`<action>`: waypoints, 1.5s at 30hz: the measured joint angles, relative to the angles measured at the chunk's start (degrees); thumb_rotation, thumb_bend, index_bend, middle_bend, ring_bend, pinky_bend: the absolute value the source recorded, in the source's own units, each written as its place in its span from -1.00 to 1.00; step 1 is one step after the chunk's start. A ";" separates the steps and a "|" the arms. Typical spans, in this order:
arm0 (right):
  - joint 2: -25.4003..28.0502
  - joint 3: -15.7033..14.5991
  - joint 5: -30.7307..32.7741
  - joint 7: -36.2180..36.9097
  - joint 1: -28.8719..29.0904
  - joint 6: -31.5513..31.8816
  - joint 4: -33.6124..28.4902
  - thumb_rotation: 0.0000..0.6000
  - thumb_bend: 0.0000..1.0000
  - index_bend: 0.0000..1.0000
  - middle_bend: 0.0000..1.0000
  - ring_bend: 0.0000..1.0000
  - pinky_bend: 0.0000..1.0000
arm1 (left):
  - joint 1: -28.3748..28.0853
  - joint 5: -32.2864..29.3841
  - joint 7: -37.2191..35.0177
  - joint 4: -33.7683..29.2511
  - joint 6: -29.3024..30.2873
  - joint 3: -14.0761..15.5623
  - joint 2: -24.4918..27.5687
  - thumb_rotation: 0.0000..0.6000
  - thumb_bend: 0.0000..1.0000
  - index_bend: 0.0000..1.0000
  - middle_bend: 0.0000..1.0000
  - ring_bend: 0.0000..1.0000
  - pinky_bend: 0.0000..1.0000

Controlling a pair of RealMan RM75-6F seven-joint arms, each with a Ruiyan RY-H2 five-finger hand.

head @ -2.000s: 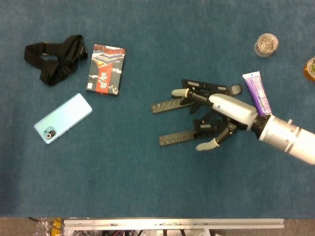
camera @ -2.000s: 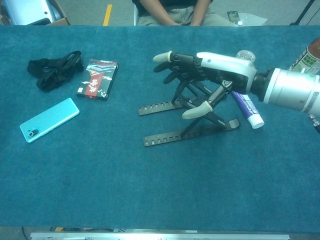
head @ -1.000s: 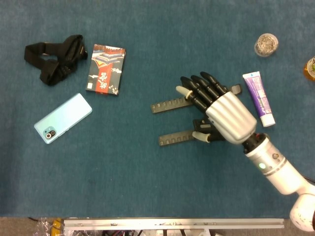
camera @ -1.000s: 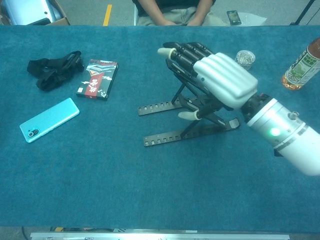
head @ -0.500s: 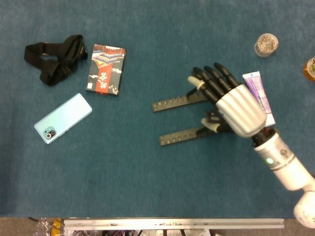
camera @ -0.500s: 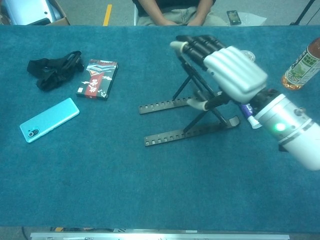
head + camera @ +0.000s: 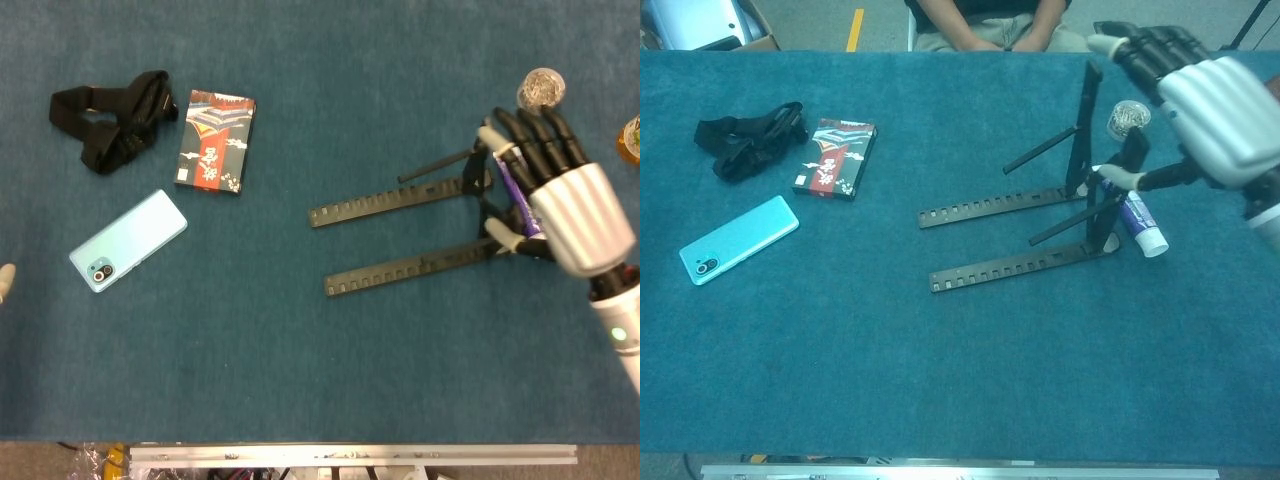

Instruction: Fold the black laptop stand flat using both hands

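- My right hand [image 7: 1200,110] grips the upright arms of the black laptop stand [image 7: 1040,235], fingers over their tops, thumb on the near arm.
- The stand's two notched rails lie flat on the blue table [image 7: 300,370], right of centre.
- Beside them: toothpaste tube [image 7: 1137,222].
- At the far-left edge, only a fingertip of my left hand [image 7: 6,278]; I cannot tell its state.

The black laptop stand [image 7: 1040,225] stands open on the blue table [image 7: 940,370], its uprights raised. The right hand [image 7: 1185,100] grips those uprights at the stand's right end. A toothpaste tube [image 7: 1137,225] lies just right of the stand; a teal phone [image 7: 738,238] lies well left.
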 measured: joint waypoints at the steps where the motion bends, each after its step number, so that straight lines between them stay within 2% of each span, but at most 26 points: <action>1: 0.46 0.02 0.09 0.22 -0.62 0.61 -0.02 0.80 -0.62 -1.00 -0.98 -1.00 -0.94 | -0.04 0.05 0.07 -0.04 -0.01 0.00 0.01 1.00 -0.43 -1.00 -1.00 -1.00 -1.00; 19: 2.95 -0.40 -0.27 1.36 -4.92 3.29 -0.63 0.79 -0.62 -1.00 -0.98 -1.00 -0.94 | -0.51 0.16 1.24 -0.90 -0.59 0.29 -0.35 1.00 -0.43 -1.00 -1.00 -1.00 -1.00; 27: 4.53 -0.95 -2.49 5.72 -4.39 1.88 -3.17 0.80 -0.62 -1.00 -0.98 -1.00 -0.94 | -0.28 0.11 1.39 -1.30 0.11 0.21 0.06 1.00 -0.43 -1.00 -1.00 -1.00 -1.00; 36: 8.77 -2.16 -4.37 15.60 -1.82 -3.82 -10.67 0.80 -0.62 -1.00 -0.98 -1.00 -0.94 | 0.58 -0.02 0.79 -1.28 1.16 0.41 0.72 1.00 -0.43 -1.00 -1.00 -1.00 -1.00; 45: 10.37 -2.55 -3.02 25.12 3.97 -15.64 -16.25 0.80 -0.62 -1.00 -0.98 -1.00 -0.94 | 0.90 0.68 0.02 -1.07 1.78 0.53 0.96 1.00 -0.43 -1.00 -1.00 -1.00 -1.00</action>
